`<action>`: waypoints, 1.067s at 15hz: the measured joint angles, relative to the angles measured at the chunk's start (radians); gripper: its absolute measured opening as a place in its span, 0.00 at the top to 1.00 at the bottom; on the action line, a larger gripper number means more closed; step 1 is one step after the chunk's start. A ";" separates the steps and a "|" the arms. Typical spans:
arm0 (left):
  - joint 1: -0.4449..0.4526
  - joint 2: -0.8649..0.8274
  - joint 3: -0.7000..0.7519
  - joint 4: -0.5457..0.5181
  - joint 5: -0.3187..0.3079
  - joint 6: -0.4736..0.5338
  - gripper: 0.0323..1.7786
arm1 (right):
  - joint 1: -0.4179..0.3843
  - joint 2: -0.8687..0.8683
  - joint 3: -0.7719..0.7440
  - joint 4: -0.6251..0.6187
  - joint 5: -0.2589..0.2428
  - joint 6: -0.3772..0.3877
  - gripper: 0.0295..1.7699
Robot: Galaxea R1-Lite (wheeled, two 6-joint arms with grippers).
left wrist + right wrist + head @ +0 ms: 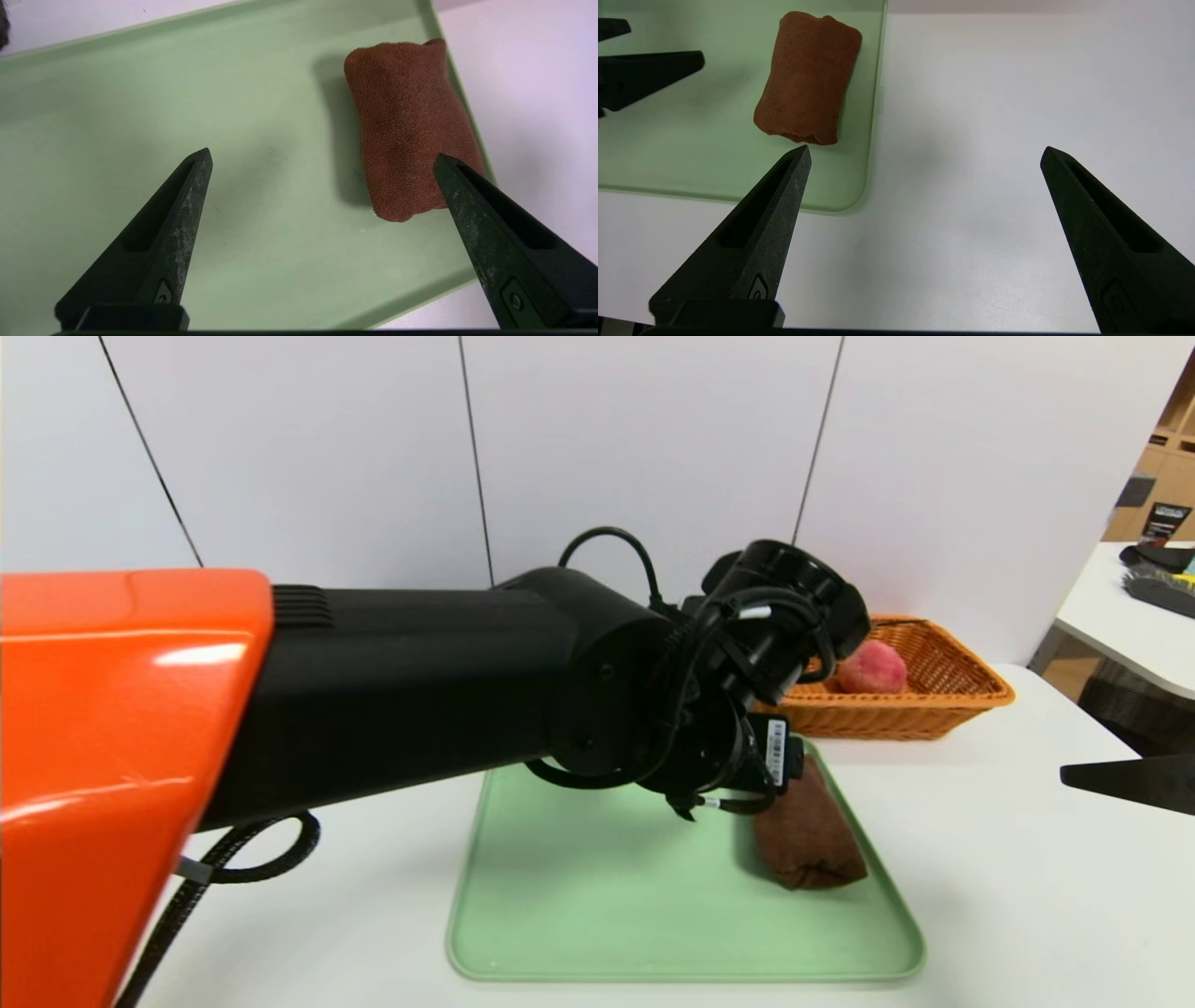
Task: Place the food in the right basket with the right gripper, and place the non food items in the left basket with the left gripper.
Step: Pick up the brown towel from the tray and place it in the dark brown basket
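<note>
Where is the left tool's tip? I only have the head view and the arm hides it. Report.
Observer: The left tool is above the green tray, jaws wide open, holding nothing.
Operator: Give me its line-up with the item on the tray.
Observer: The rolled brown towel lies by the tray's edge, mostly ahead of one finger, not centred between the two.
Operator: Now the other arm.
Observer: The right tool is open over the white table, beside the tray's corner.

Towel [808, 821] on tray's [607, 915] right; basket [943, 695] behind.
</note>
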 joint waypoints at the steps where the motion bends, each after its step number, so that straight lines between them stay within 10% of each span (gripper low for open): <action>1: -0.006 0.022 -0.001 -0.011 0.006 -0.007 0.06 | 0.000 -0.001 0.001 0.000 0.000 0.000 0.04; 12: -0.057 0.142 -0.007 -0.198 0.052 0.077 0.05 | -0.001 -0.003 0.020 -0.001 0.000 -0.003 0.04; 16: -0.072 0.148 -0.007 -0.255 0.047 0.120 0.42 | -0.001 -0.004 0.022 -0.001 0.000 -0.002 0.04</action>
